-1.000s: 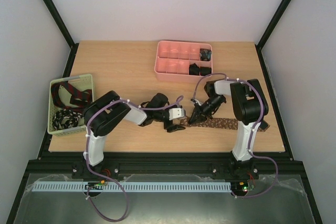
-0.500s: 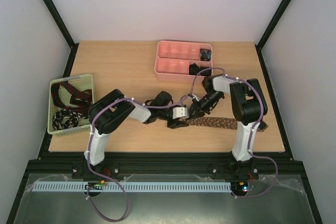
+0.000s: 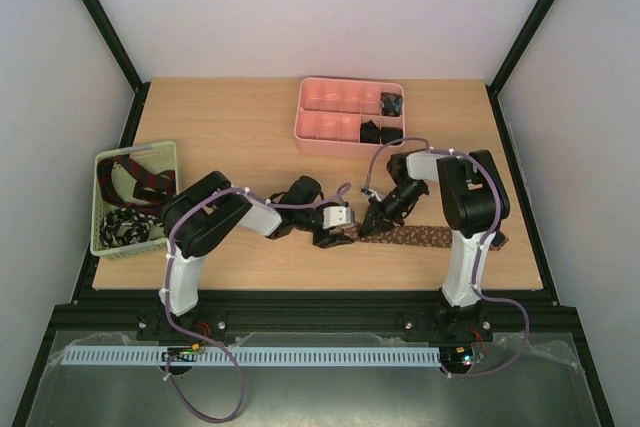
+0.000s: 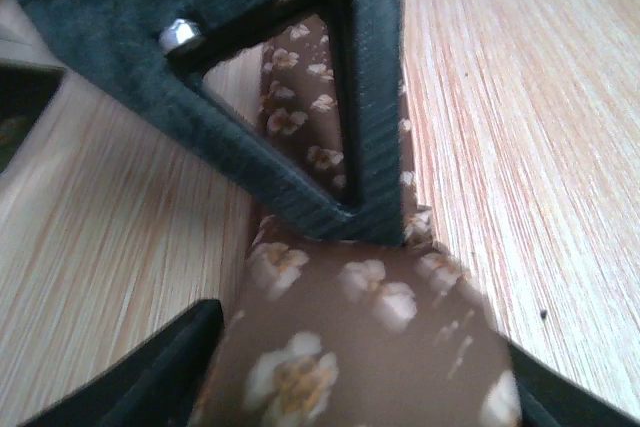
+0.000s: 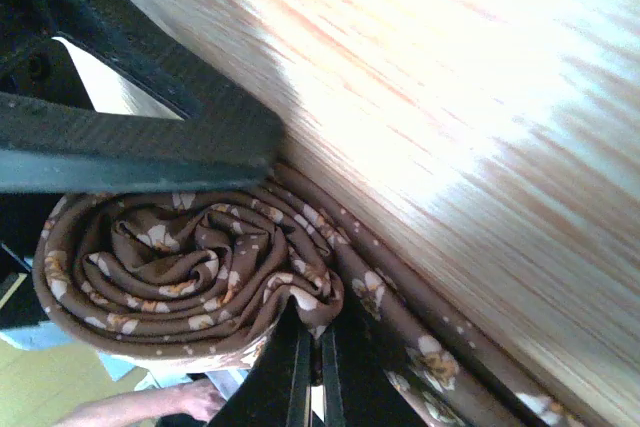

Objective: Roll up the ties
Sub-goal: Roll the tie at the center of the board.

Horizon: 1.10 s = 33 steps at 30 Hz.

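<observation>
A brown tie (image 3: 415, 237) part-rolled, its coil mostly hidden
Top view: the strip lies flat on the wooden table (image 3: 220, 137), rolled end masked by the left gripper (image 3: 345, 232) and right gripper (image 3: 372, 227). Left wrist: blurred floral fabric spans its fingers, grip unclear. Right wrist: right gripper clenched on the tight, creased spiral

Necktie (image 3: 415, 237): brown, pale floral print. Compartmented tray (image 3: 330, 139): pink. Slotted basket (image 3: 98, 209): pale green. Desk (image 3: 230, 127): light wood grain.
</observation>
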{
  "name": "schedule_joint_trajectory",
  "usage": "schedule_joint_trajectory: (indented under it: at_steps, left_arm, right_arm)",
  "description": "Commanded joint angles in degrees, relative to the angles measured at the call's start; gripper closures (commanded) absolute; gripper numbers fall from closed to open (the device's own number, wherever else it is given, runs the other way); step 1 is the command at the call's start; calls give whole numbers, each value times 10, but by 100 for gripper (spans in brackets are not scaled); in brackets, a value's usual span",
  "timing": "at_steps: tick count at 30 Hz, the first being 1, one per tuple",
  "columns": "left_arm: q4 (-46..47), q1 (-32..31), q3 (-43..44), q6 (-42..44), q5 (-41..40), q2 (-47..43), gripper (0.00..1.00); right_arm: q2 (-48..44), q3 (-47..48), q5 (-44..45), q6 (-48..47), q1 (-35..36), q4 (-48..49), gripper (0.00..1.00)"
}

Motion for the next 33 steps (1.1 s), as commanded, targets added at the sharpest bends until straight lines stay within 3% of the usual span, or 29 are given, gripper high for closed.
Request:
schedule_joint_trajectory:
  at_steps: [1,4,10,18,24,29,33]
  left_arm:
    - [-46,12,-47,-13,5,-10,34]
    - [-1,22,-69,-50,23,-25,30]
    - [67,23,-87,-82,27,-44,34]
    - [50,16,-65,-12,39,-37,35]
    - [58,7,-43,-8,36,-28,43]
    - [60,4,-21,-17,39,-13,44]
    - [38,-2,-19,9,59,-22,57]
  right_arm:
    - [28,-29,84,17,-5,44,99]
    - [28,-34,93,17,-5,51,99]
    - [38,-38,108,18,-4,59,99]
    - [50,-27,111,13,-4,48,99]
    - [58,-17,108,7,-4,40,99]
    - [61,-11,109,1,-4,35,99]
    - [65,-4,109,3,-4,35,99]
